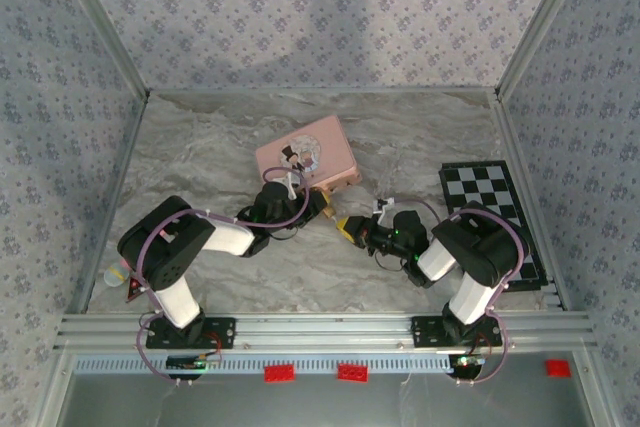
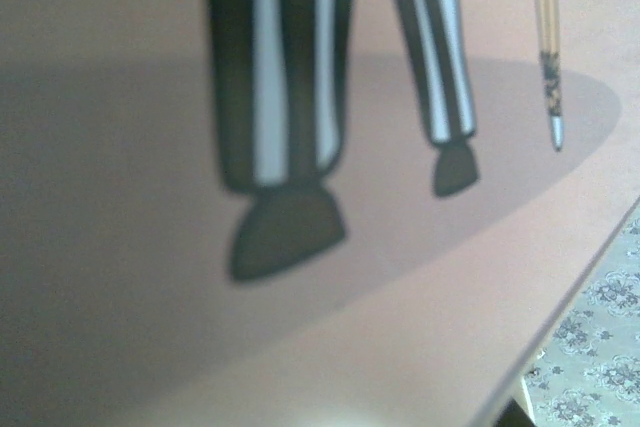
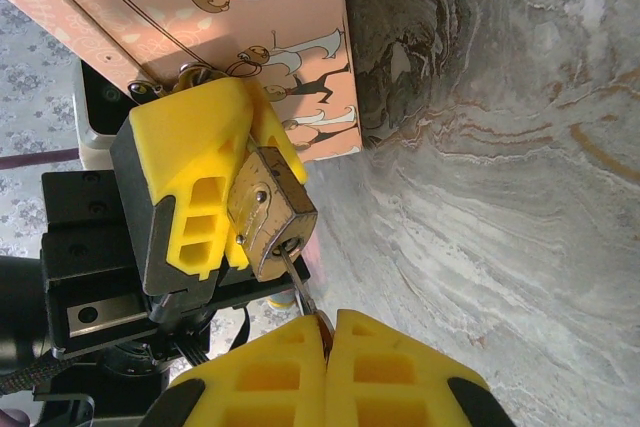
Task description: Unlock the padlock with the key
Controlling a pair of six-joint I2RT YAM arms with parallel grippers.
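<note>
my right gripper point(image 3: 328, 327), at the bottom of the wrist frame, is pinched shut on the key point(image 3: 298, 289). its tip sits at the keyhole of the padlock point(image 3: 272, 212), which my left gripper point(image 3: 240, 162) clamps at centre left, just below the pink box point(image 3: 200, 17). i judge this is the insertion step, and the next move calls for a straight push and then a twist, here on a grey marble table point(image 3: 500, 197) walled in floral paper point(image 1: 320, 7).

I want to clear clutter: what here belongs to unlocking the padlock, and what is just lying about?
In the job:
padlock
key, its tip at the padlock's keyhole

Lying about:
pink box (padlock at its edge)
chessboard
red blocks
</note>
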